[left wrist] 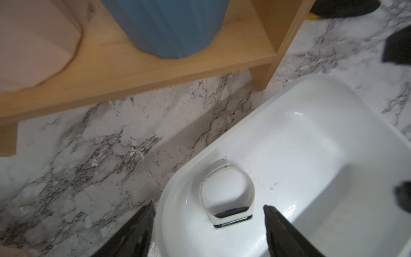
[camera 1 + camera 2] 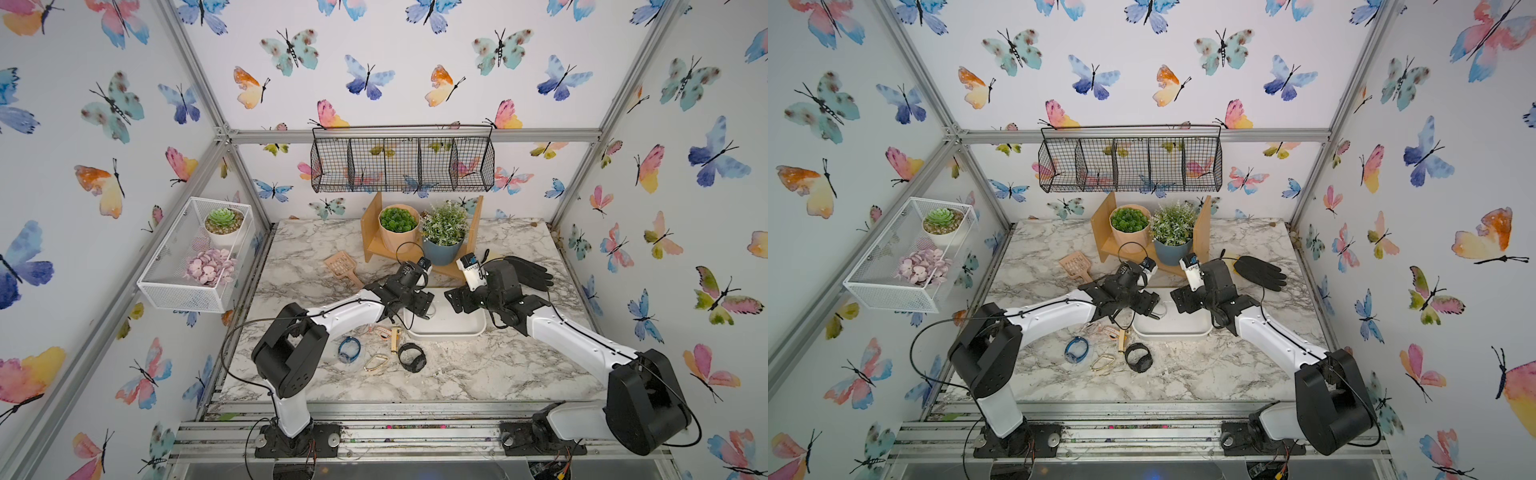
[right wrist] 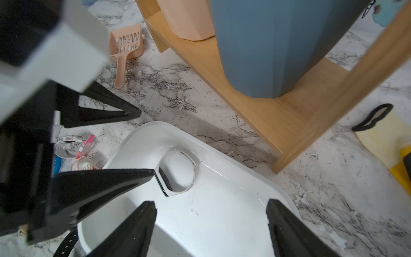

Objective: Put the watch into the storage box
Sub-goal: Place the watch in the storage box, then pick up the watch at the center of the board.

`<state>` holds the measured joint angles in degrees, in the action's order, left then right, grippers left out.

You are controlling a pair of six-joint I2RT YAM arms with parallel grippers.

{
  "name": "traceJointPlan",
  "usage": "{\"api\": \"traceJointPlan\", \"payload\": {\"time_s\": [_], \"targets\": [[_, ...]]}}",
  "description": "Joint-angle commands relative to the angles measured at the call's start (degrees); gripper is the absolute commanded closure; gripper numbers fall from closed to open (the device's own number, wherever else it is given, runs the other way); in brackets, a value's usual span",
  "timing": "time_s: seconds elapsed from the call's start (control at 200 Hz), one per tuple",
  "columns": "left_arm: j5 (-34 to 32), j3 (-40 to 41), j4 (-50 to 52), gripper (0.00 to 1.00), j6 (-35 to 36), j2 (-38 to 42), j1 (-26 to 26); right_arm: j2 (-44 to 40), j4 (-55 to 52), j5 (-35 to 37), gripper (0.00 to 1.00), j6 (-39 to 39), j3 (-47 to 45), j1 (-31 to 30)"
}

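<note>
Two grippers, both over the one storage box [image 2: 446, 332]. On the left gripper [image 1: 209, 206], jaws spread wide, clamped on nothing, poised just above the box's left end; on the right gripper [image 3: 210, 202], jaws likewise wide apart and holding nothing, above the box too. Directly under the left gripper, one white watch [image 1: 232, 220], band closed in a loop, lying on the box floor at the left end, near the wall, dark face at one side of the loop. In the right wrist view, one left fingertip [image 3: 138, 177] just beside that face; cannot tell whether touching. Outside the box, on the marble tabletop [image 2: 498, 365] at its front left: one blue watch [image 2: 349, 350], one black watch [image 2: 412, 357], one pale gold-edged loop [image 2: 376, 362], one tan strap [image 2: 395, 338], plus a tangle of white, pink and orange straps [image 3: 77, 151], number not clear. Behind the box, one wooden stand [image 2: 371, 232] bearing two potted plants: one peach pot [image 2: 397, 241], one blue pot [image 2: 441, 251]. Left of the stand, one peach slotted scoop [image 2: 343, 268]; right of it, one black glove [image 2: 528, 271]. On the back wall, one black wire basket [image 2: 403, 166] of five compartments. On the left wall, one white mesh basket [image 2: 183, 295] with one succulent [image 2: 224, 218] and one cluster of pink blossoms [image 2: 208, 266]. Marking on a pink-faced dial [image 3: 69, 139] among the straps, too small to read.
</note>
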<state>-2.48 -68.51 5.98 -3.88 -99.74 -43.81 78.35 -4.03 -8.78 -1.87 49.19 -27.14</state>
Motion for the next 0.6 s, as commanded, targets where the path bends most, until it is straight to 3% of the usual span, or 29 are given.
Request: {"api": "traceJointPlan", "payload": {"time_s": [0.0,0.295,0.596], "targets": [[-1.4,1.7,-4.3,0.15,-0.8,7.0,0.3,-1.5,1.8,-0.1,0.17,0.7,-0.5,-0.8],[-9.3,14.0,-7.2,0.14,-6.6,23.0,2.7,2.1,3.6,1.9,0.18,4.5,1.5,-11.9],[-7.5,27.2,-3.1,0.1,-13.1,38.2,16.6,12.9,1.8,-2.3,0.26,8.4,12.0,-21.8]]}}
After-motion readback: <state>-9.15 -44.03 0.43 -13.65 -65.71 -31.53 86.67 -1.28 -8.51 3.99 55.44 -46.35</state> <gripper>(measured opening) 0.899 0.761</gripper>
